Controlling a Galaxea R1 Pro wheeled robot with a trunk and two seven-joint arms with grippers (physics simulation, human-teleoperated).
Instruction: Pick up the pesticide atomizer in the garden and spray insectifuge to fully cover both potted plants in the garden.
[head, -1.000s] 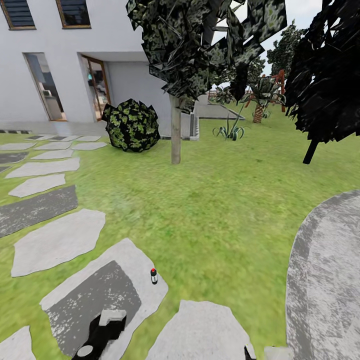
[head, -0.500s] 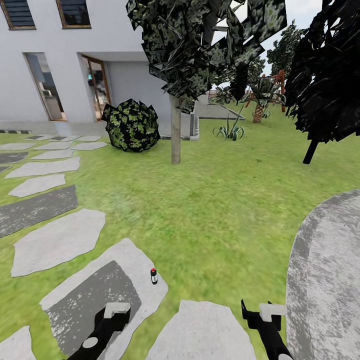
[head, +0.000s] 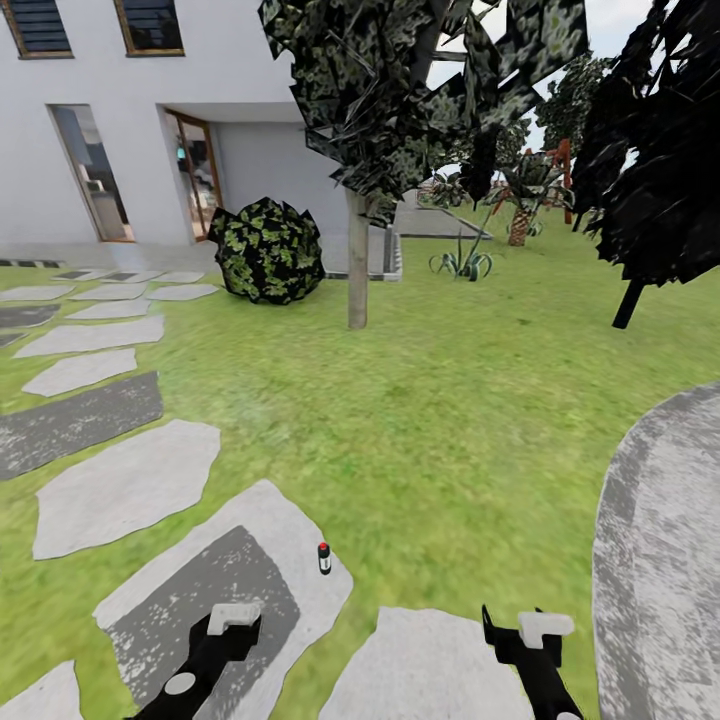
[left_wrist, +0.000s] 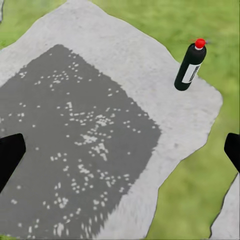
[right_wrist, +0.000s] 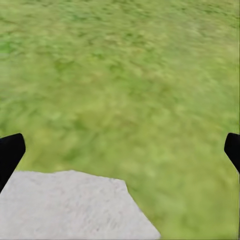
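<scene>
Spray bottle (head: 324, 558) stands unpicked on a stepping stone (head: 290, 530), one o'clock of the left claw (head: 232, 617); both claws apart, empty.

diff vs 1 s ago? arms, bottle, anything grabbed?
Both arms came up into the head view: the left tool rose a little, the right tool entered from the bottom edge. The whole picture then slid slightly right, so the camera moved, not the scene. Nothing taken hold of or let go. The pesticide atomizer stays upright at the edge of its stepping stone, untouched; both tools stay open.
</scene>
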